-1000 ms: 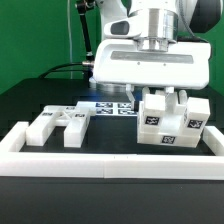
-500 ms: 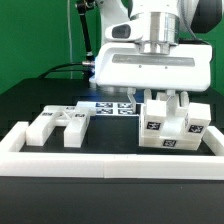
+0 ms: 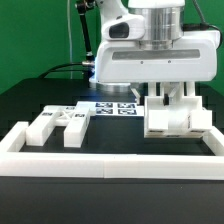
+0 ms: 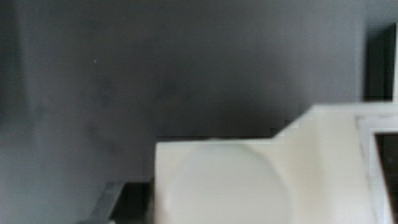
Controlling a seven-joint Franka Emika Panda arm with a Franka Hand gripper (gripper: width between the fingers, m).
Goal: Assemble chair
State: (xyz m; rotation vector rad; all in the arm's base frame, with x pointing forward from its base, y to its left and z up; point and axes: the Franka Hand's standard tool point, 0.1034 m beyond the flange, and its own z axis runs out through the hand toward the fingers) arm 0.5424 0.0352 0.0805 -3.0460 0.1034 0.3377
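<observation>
My gripper [image 3: 172, 99] is shut on a chunky white chair block [image 3: 178, 120] at the exterior view's right and holds it just above the black table. The block's plain white face is turned toward the camera, with no tags showing on it. In the wrist view the same block [image 4: 267, 175] fills the near part of the picture, and a dark finger [image 4: 128, 203] shows beside it. Other white chair pieces with tags [image 3: 58, 125] lie flat at the exterior view's left.
The marker board [image 3: 113, 108] lies behind the pieces in the middle. A long white border rail [image 3: 110, 164] runs along the front and up both sides [image 3: 12, 138]. Cables hang behind the arm.
The held block has turned in my grip: its tagged faces showed before and now a plain face shows. It sits slightly higher and farther to the exterior view's right.
</observation>
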